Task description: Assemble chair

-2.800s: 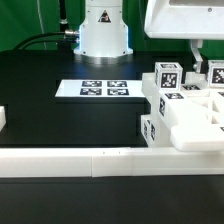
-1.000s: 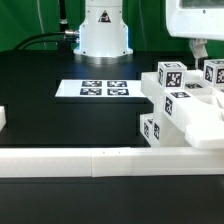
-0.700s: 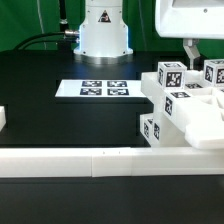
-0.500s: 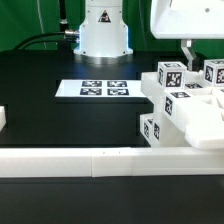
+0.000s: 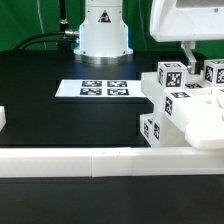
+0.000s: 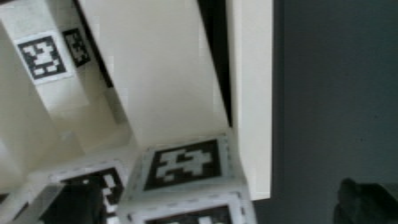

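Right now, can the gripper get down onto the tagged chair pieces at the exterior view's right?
Probably yes: the gripper hangs open just above the chair pieces, and nothing shows between them.

The exterior view looks low across the black surface [image 5: 60, 120] toward the arm's base [image 5: 104, 30]. The wrist view hangs close above the tagged white chair pieces [image 6: 160, 90], which both views share.

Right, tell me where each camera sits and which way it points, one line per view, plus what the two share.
Exterior view: low at the table's edge behind the white border wall, facing the arm's base across the marker board; the gripper hangs open over the chair parts.
Wrist view: on the wrist, looking close down onto tagged white chair parts; dark fingertips show.
Shared: the tagged chair parts.
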`<control>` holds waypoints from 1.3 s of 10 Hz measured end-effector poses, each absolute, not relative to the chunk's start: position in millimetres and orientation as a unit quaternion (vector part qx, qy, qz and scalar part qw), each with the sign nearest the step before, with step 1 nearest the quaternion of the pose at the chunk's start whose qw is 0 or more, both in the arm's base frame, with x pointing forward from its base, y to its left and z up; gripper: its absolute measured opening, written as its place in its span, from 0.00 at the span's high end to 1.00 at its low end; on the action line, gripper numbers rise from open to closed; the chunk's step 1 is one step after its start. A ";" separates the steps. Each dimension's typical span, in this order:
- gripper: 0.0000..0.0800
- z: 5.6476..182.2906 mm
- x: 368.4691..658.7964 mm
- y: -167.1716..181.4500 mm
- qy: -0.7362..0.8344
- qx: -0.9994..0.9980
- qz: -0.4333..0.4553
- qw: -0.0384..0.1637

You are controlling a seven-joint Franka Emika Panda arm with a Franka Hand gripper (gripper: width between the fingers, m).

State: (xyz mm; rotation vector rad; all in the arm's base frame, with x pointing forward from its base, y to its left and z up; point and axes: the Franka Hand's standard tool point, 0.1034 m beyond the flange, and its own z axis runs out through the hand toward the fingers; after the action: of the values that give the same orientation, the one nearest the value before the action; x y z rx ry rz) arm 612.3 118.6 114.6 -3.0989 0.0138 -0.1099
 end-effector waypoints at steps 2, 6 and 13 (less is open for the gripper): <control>0.22 114.3 612.4 118.0 -0.009 -0.999 -0.036 0.020; 0.65 114.2 612.4 117.4 -0.008 -0.999 -0.035 0.020; 0.65 113.6 606.9 111.9 0.274 -0.959 -0.051 0.055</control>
State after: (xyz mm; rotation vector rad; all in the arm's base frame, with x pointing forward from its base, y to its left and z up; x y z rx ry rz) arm 606.9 111.9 113.6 -2.9105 0.8314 -0.1538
